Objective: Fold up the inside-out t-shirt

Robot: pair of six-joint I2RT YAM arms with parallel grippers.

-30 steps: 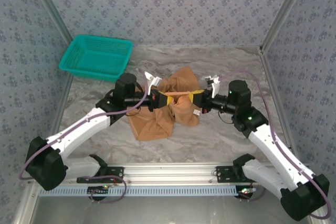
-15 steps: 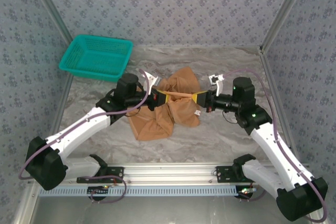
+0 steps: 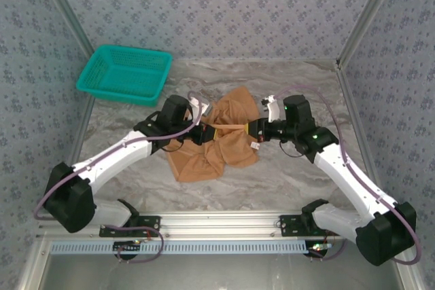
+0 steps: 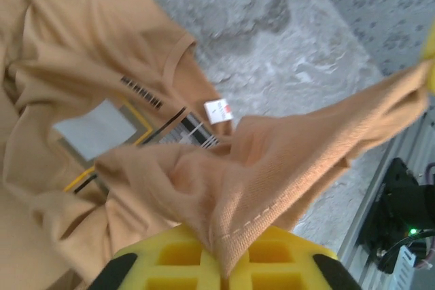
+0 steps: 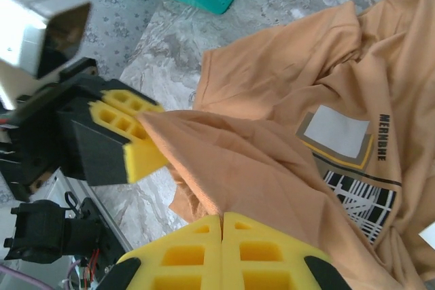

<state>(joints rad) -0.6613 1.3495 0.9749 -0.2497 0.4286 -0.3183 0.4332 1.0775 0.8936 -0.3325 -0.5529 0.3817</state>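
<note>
Basket: a teal mesh basket (image 3: 119,96) sits at the far left corner of the desk (image 3: 285,168), well apart from the shirt and from both arms
Surroundings: patterned walls (image 3: 224,11) close the desk in on three sides, and a metal rail (image 3: 217,221) runs along the near edge by the arm bases
In the way: the two arms reach in from either side and their wrists meet over the shirt, hiding part of its middle in the overhead view
T-shirt: the orange-tan t-shirt (image 3: 211,157) lies crumpled in the middle of the desk, most of it resting on the marbled surface, with one band of cloth lifted off the heap
Markings: a print with a pale grey square and black stripes (image 5: 336,130) faces up, and a small white tag (image 4: 217,110) sits by the neckline
Left end effector: the left end effector (image 3: 206,129) is clenched, its yellow pads pinching a stitched edge of the raised cloth
Right end effector: the right end effector (image 3: 251,128) is clenched too, pads pressed together on the other end of that band
Between them: the cloth runs taut from one grip to the other, the two close together well above the heap
</note>
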